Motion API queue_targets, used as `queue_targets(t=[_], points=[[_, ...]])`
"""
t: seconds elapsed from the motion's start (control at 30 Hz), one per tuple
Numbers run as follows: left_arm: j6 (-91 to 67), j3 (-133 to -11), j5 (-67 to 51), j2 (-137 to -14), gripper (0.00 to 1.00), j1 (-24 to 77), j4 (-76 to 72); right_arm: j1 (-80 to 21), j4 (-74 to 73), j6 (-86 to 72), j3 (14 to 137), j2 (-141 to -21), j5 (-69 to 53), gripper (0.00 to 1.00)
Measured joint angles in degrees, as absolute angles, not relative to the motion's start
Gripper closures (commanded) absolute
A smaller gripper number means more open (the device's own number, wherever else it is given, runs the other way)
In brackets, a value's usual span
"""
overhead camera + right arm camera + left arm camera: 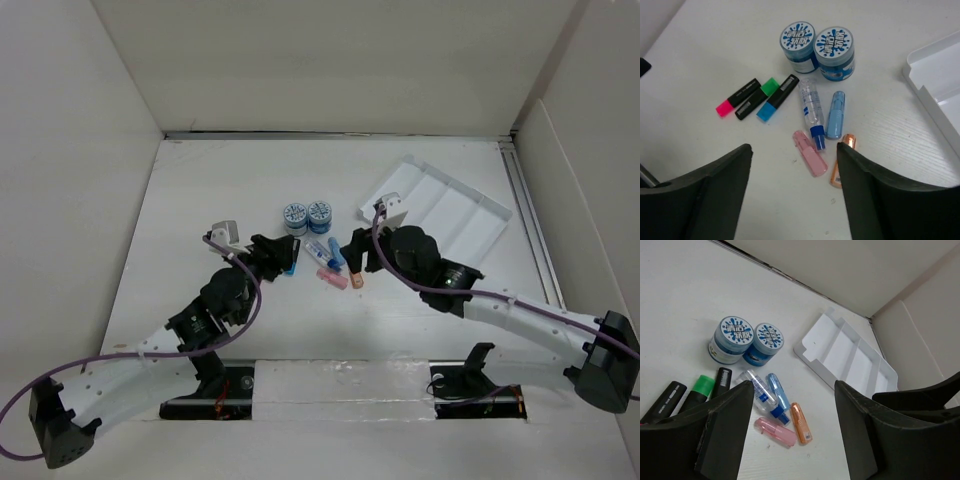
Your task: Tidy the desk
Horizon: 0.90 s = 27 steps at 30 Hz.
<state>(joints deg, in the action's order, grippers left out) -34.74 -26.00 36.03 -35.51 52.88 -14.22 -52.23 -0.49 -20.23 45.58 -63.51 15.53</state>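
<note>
Down at the near edge of the desk, which spreads white between tall panels under everything, both arms reach inward. The left gripper stands with fingers wide and holds nothing, just beside three highlighters with pink, green and blue caps. The right gripper is spread wide too and equally empty, near an orange tube. Between the grippers lie a pink tube, a clear spray bottle with a blue cap and a light blue tube, close together. Just beyond, two blue-lidded jars stand touching. Farther right, a white tray rests at an angle.
</note>
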Motion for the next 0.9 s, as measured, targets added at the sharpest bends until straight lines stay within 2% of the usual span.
queue_targets(t=[0.03, 0.07, 0.13, 0.17, 0.23, 0.27, 0.3, 0.33, 0.4, 0.43, 0.47, 0.5, 0.53, 0.6, 0.63, 0.67, 0.7, 0.77, 0.9], points=[[-34.6, -25.8, 36.1, -35.5, 0.39, 52.9, -14.6, -52.2, -0.4, -20.2, 45.6, -64.0, 15.6, 0.44], [-34.3, -25.6, 36.2, -35.6, 0.39, 52.9, -15.0, -52.2, -0.4, -20.1, 45.6, -64.4, 15.7, 0.69], [-33.7, -25.1, 36.6, -35.9, 0.39, 52.9, -16.5, -52.2, -0.3, -20.0, 45.6, -65.3, 15.9, 1.00], [-33.3, -24.9, 36.9, -36.1, 0.40, 52.9, -16.9, -52.2, 0.0, -19.8, 45.6, -65.9, 16.1, 1.00], [-32.7, -24.8, 38.0, -36.8, 0.48, 52.9, -17.8, -52.2, 0.3, -20.1, 45.7, -67.6, 16.3, 1.00], [-31.9, -24.8, 39.5, -37.1, 0.66, 52.9, -18.7, -52.2, 0.3, -20.0, 46.0, -68.8, 16.3, 1.00], [-31.9, -24.7, 39.5, -37.3, 0.66, 52.9, -18.7, -52.2, 0.4, -19.8, 46.4, -70.3, 16.4, 1.00], [-31.1, -24.2, 40.0, -37.4, 0.75, 52.9, -20.3, -52.2, 0.2, -19.7, 46.8, -71.6, 16.4, 0.99], [-30.1, -23.1, 40.8, -37.3, 0.92, 52.9, -22.3, -52.2, -0.1, -19.4, 48.5, -75.0, 16.8, 0.84], [-29.5, -22.6, 41.1, -37.4, 0.93, 52.9, -22.7, -52.2, -0.1, -19.2, 49.5, -76.5, 17.0, 0.65], [-28.9, -22.3, 41.3, -37.4, 0.94, 52.9, -23.2, -52.2, 0.0, -18.7, 50.1, -77.5, 17.3, 0.37], [-28.6, -21.9, 41.5, -37.4, 0.94, 52.9, -23.5, -52.2, 0.0, -18.7, 51.1, -79.4, 17.3, 0.36], [-28.5, -21.8, 41.7, -37.4, 0.92, 52.9, -23.7, -52.2, -0.1, -18.7, 51.8, -80.6, 17.2, 0.30], [-28.5, -21.6, 42.2, -37.3, 0.78, 52.9, -23.9, -51.6, -0.6, -17.8, 53.9, -83.4, 16.5, 0.18], [-28.5, -21.6, 42.5, -37.1, 0.73, 52.9, -23.9, -51.2, -0.6, -17.6, 55.0, -84.9, 16.0, 0.16], [-28.8, -21.5, 42.8, -36.8, 0.63, 52.9, -24.0, -50.6, -0.7, -17.4, 56.2, -86.5, 15.3, 0.15], [-28.8, -21.2, 43.2, -36.5, 0.59, 52.9, -24.1, -49.9, -1.0, -17.2, 57.5, -88.1, 14.5, 0.14], [-29.4, -20.1, 43.7, -35.7, 0.54, 52.8, -24.9, -48.5, -1.8, -16.8, 60.0, -91.1, 13.4, 0.13], [-29.9, -18.3, 43.8, -35.0, 0.53, 52.7, -25.7, -45.6, -3.1, -16.0, 65.5, -97.3, 11.5, 0.13]])
